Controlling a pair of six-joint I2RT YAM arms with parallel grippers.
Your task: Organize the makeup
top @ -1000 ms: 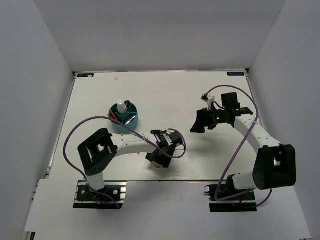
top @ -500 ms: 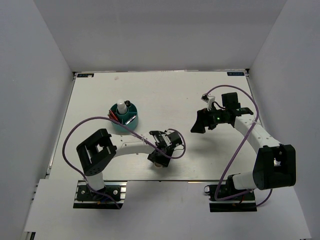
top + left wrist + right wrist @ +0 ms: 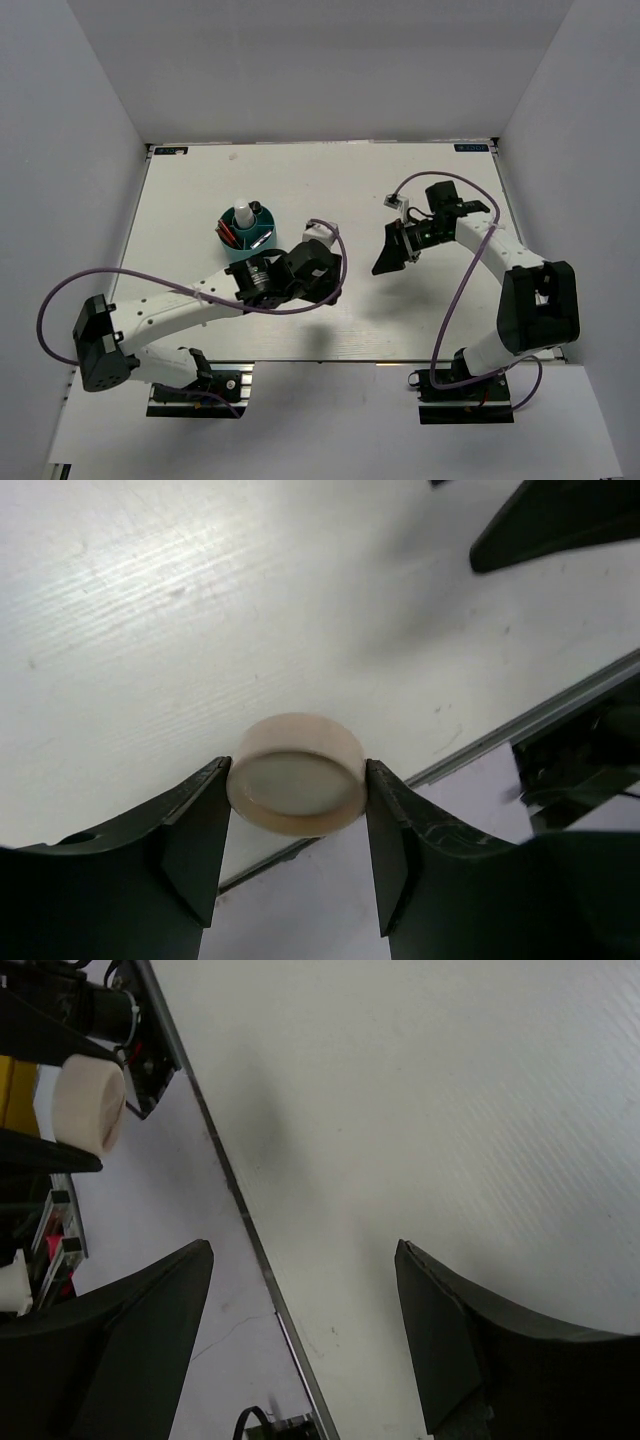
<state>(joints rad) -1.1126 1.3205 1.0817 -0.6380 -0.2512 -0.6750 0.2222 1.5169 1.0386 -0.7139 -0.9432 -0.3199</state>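
Holder: a teal round holder [image 3: 243, 252] stood on the desk [image 3: 330, 180], just to the left of the left pincer and a little farther from the arm bases. In it: a white bottle [image 3: 241, 214], upright, and red pencils [image 3: 228, 232] leaning at its left side. Other contents too small to make out.

Left pincer [image 3: 297, 772]: jaws about half spread and closed on a small round jar [image 3: 295, 790], one finger pressed to each side of its wall. The jar lay on its side in the grip, flat pale face toward the wrist camera. It hung above the desk, touching nothing else.

Right pincer [image 3: 302, 1250]: well to the right of the left one, jaws spread wide, only bare desk between the fingers. In its wrist view the jar showed at upper left, clamped in the other pincer. The two pincers were apart, not touching.
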